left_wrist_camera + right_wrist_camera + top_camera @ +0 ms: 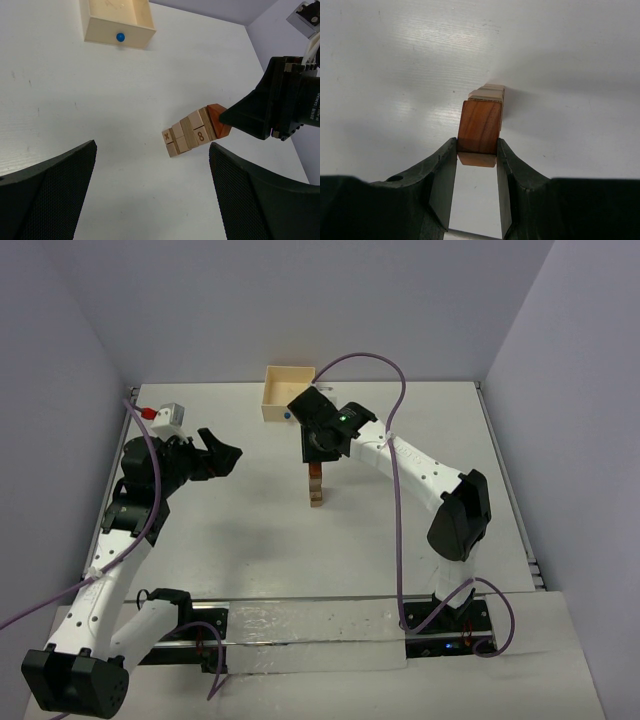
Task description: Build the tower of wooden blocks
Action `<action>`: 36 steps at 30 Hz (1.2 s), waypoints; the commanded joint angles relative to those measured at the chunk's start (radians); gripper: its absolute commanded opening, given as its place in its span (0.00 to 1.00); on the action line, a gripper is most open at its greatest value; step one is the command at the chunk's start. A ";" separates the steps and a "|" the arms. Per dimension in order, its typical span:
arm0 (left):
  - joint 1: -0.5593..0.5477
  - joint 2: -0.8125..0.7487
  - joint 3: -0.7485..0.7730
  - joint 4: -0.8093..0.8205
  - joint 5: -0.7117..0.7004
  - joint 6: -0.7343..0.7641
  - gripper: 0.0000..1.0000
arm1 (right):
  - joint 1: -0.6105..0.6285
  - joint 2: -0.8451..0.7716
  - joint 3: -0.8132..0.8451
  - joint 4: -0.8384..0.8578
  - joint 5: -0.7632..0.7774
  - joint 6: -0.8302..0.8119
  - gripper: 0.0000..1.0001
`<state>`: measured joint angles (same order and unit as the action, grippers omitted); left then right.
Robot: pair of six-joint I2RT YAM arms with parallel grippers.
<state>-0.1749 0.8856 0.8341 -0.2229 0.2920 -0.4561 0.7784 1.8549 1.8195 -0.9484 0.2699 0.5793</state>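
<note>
Between the right jaws: a reddish-brown block (479,127), pinched on two sides by the right gripper (477,150), which is closed on it.
Under that block: the tower (317,490), a narrow upright column of pale wood at the centre of the top view; the gripped block meets its top.
Left jaws: the left gripper (224,457) stands wide open and holds nothing, centre left, well apart from the tower.
Behind: a pale wooden box (288,392) with a blue dot, upper centre of the white table (250,540).
</note>
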 commanded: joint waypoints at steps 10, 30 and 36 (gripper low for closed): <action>-0.003 -0.019 -0.003 0.042 0.014 0.004 0.99 | -0.008 0.008 0.047 -0.007 0.009 0.003 0.36; -0.003 0.006 0.032 0.021 0.063 0.017 0.99 | -0.008 -0.045 0.084 0.024 -0.130 -0.081 0.99; -0.003 0.111 0.238 -0.201 0.111 0.170 0.99 | -0.047 -0.182 0.106 0.061 -0.185 -0.230 1.00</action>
<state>-0.1753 0.9342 0.9005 -0.3003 0.3593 -0.4046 0.7732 1.8265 1.8735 -0.9333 0.1306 0.4612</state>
